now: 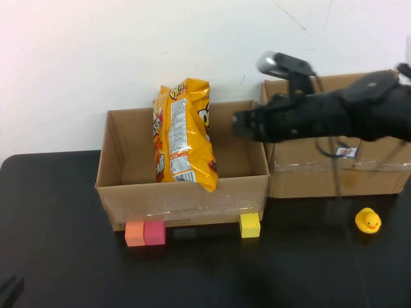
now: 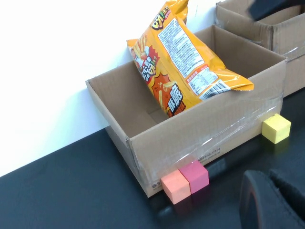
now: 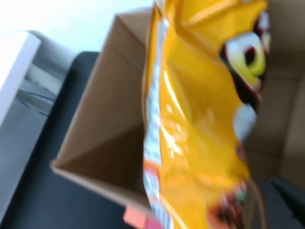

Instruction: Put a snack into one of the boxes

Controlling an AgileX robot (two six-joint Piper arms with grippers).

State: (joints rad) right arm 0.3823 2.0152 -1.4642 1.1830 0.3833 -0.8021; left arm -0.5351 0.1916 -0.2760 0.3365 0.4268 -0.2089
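Observation:
A yellow-orange snack bag (image 1: 183, 131) stands tilted inside the open left cardboard box (image 1: 128, 192), its lower corner hanging over the front wall. It shows the same way in the left wrist view (image 2: 186, 62) and fills the right wrist view (image 3: 195, 124). My right gripper (image 1: 243, 125) hovers over the box's right side, just right of the bag and apart from it. My left gripper (image 2: 272, 180) is shut and empty, high over the table in front of the box, and barely shows at the near left of the high view (image 1: 9, 290).
A second cardboard box (image 1: 359, 173) stands to the right, behind my right arm. Orange (image 1: 134, 233), pink (image 1: 155, 231) and yellow (image 1: 250, 225) cubes sit against the left box's front wall. A yellow rubber duck (image 1: 368, 221) is on the black table at the right.

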